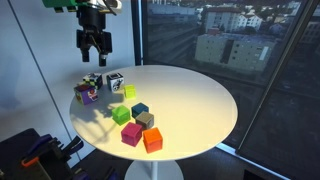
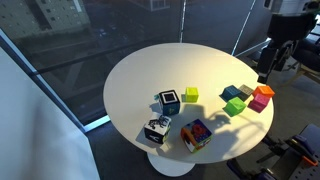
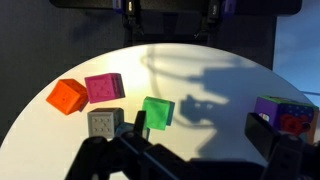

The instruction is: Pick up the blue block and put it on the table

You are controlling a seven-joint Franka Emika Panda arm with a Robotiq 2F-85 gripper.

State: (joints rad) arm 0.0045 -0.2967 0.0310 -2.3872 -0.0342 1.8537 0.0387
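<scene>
- End effector (image 1: 94, 54), upper left in an exterior view, hangs released above the desk (image 1: 200, 100), fingers spread, grasping nothing.
- Blue block (image 1: 140, 110), mid-frame, sits just beside the green block (image 1: 122, 114) and grey block (image 1: 146, 121).

The black Robotiq gripper (image 1: 94, 52) has a blocky body and two thick, jointed matte fingers (image 3: 278, 140), which look dark in the wrist view. Above it is a white, rounded arm link (image 2: 291, 8). In an exterior view, a green piece (image 1: 62, 5) shows beside the wrist.
</scene>
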